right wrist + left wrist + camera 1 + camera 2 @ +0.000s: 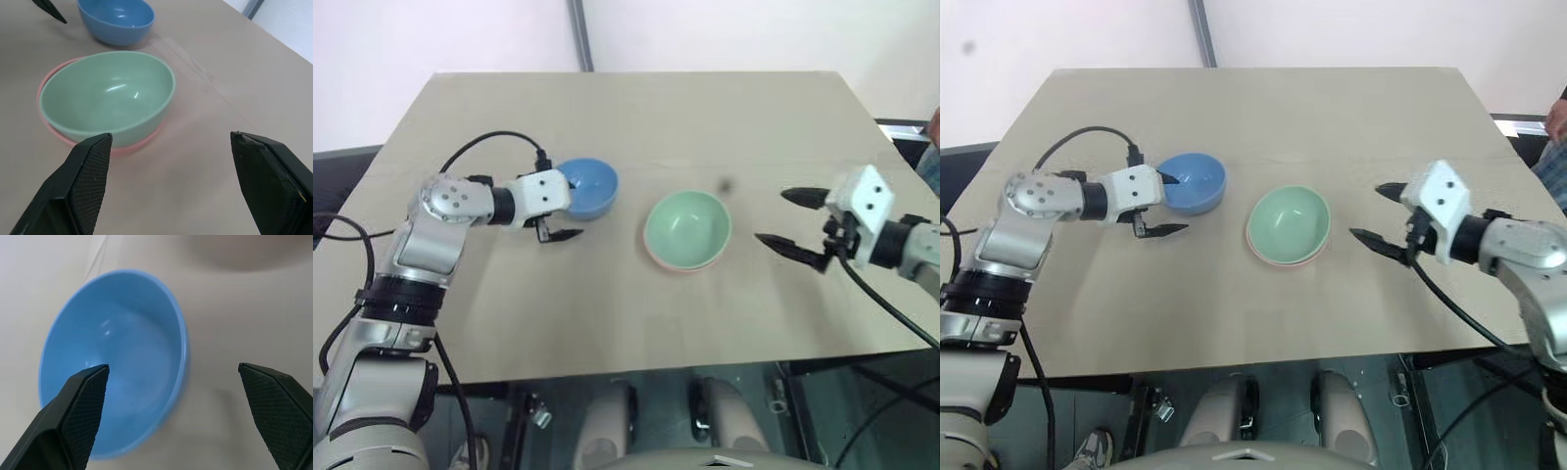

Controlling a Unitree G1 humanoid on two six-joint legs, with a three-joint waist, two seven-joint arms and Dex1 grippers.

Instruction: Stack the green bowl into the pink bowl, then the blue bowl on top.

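- the green bowl (688, 227) already sits nested in the pink bowl (51, 128), whose rim shows as a thin salmon ring around it, near the middle of the bench (636, 108); the first half of the task looks done.
- the blue bowl (589, 187) stands upright on the bench, just to the left of the stack and apart from it.
- the left gripper (560, 207) has its jaws wide and empty, straddling the near wall of the blue bowl: one finger over the inside, the other outside over the bench.
- the step in hand, as i read it, is pinching that rim. lower until the inner finger is well below the lip before closing, so the smooth plastic doesn't slip out or tip.
- close slowly; a thin wall held on one side will want to swing, so lift straight up and keep the bowl level.
- carry it high enough to clear the green rim, centre it over the stack, and let go only once it is seated.
- the right gripper (795, 220) hovers to the right of the stack, jaws wide and empty; it is best kept out of the way, or used to steady the pink bowl if the stack slides.
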